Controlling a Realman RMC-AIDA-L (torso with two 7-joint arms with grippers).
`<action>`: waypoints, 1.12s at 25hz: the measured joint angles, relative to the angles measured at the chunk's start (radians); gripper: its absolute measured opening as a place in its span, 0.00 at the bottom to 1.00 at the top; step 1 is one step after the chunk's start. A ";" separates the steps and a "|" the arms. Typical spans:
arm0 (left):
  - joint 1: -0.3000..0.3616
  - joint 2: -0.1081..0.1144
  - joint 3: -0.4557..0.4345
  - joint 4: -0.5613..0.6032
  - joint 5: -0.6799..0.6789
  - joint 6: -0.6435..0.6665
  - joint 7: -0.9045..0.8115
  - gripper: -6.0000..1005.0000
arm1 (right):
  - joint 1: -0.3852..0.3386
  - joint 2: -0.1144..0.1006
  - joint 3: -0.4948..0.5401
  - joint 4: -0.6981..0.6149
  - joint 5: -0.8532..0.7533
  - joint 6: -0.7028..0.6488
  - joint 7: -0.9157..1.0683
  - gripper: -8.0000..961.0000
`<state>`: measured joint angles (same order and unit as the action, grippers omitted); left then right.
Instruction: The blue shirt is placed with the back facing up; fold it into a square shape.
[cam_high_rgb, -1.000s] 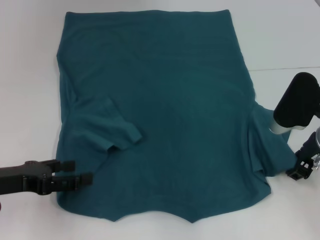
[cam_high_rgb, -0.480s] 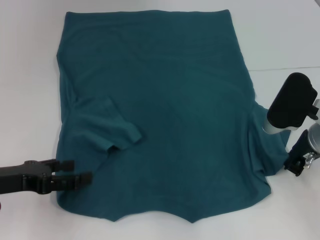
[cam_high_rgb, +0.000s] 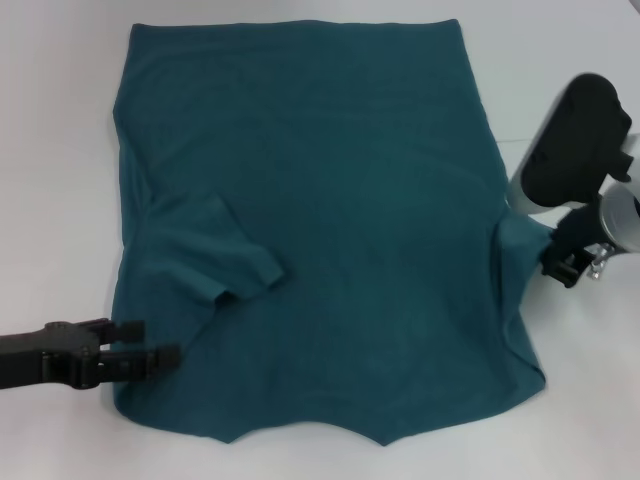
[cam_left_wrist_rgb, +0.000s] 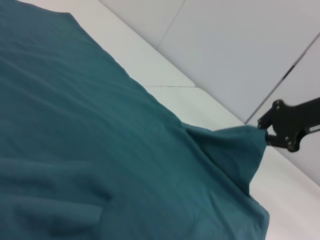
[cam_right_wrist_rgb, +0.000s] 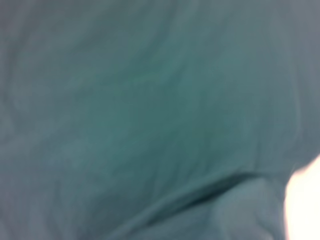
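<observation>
Evidently the right gripper (cam_high_rgb: 562, 262) is pinching the blue shirt's (cam_high_rgb: 330, 200) sleeve, lifting it inward to fold, while the left gripper (cam_high_rgb: 150, 357), fingers spread, is idling at the opposite edge.

The left gripper (cam_high_rgb: 150, 355) reaches in low and level from the robot's left, its two dark fingers (cam_high_rgb: 131, 328) parted with a wide gap between them, tips at the near left edge of the blue shirt (cam_high_rgb: 320, 200). The right gripper (cam_high_rgb: 558, 262) hangs below its steeply tilted forearm, and its fingers appear pinched on the shirt's right sleeve, lifting the cloth to a peak at the tips.
</observation>
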<state>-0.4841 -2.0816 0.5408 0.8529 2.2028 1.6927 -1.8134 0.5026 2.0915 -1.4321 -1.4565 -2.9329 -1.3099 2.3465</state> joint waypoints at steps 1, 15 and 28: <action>0.001 0.000 0.000 0.000 0.000 0.000 0.000 0.93 | 0.002 0.001 -0.009 -0.019 0.000 -0.006 -0.001 0.04; 0.025 -0.005 -0.002 0.004 0.000 -0.013 0.007 0.93 | 0.052 0.008 -0.202 -0.029 0.000 -0.054 -0.018 0.04; 0.029 -0.006 -0.002 0.000 0.013 -0.040 0.031 0.93 | 0.086 0.012 -0.214 0.016 0.027 -0.107 0.062 0.23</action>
<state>-0.4555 -2.0878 0.5390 0.8529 2.2154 1.6531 -1.7823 0.5886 2.1031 -1.6459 -1.4405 -2.9057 -1.4164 2.4082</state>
